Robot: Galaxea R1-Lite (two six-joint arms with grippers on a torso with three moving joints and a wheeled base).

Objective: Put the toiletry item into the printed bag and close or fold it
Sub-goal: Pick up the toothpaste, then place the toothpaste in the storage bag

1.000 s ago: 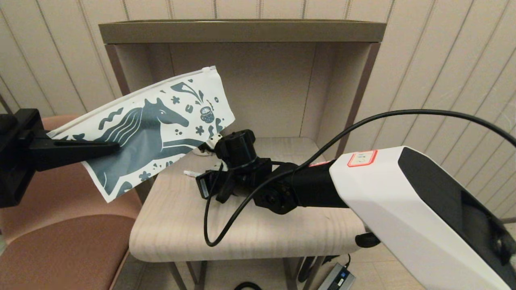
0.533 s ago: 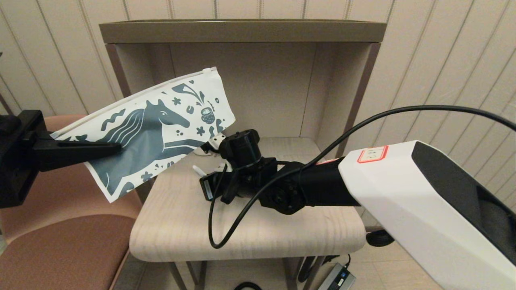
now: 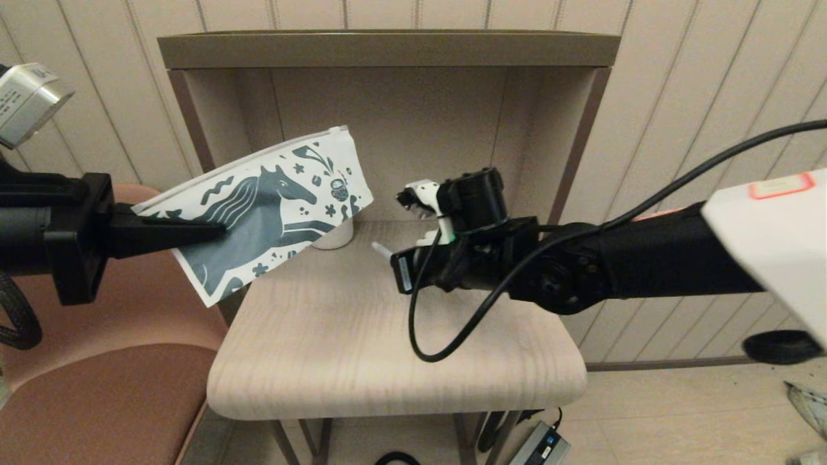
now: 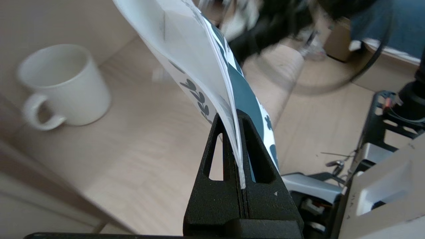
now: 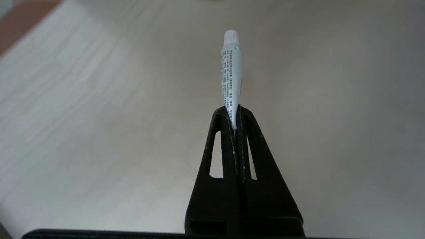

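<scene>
The printed bag (image 3: 278,200), white with a teal horse, hangs tilted in the air over the table's left edge, zip edge uppermost. My left gripper (image 3: 216,229) is shut on its lower left part; in the left wrist view the bag's layers (image 4: 202,66) run down between the closed fingers (image 4: 236,116). The toiletry item (image 5: 231,69), a slim white tube with small print, sticks out of my right gripper (image 5: 235,111), which is shut on its crimped end. In the head view the tube's cap (image 3: 378,247) shows above the table, right of the bag.
A white mug (image 4: 63,86) stands at the table's back left, partly behind the bag (image 3: 333,239). The wooden table (image 3: 362,361) sits under a shelf with side walls (image 3: 387,51). A brown chair (image 3: 97,361) is at the left. A black cable (image 3: 446,336) hangs from my right arm.
My right gripper has lifted the tube off the table and carried it up and to the right. My left arm has shifted the bag slightly right and lower.
</scene>
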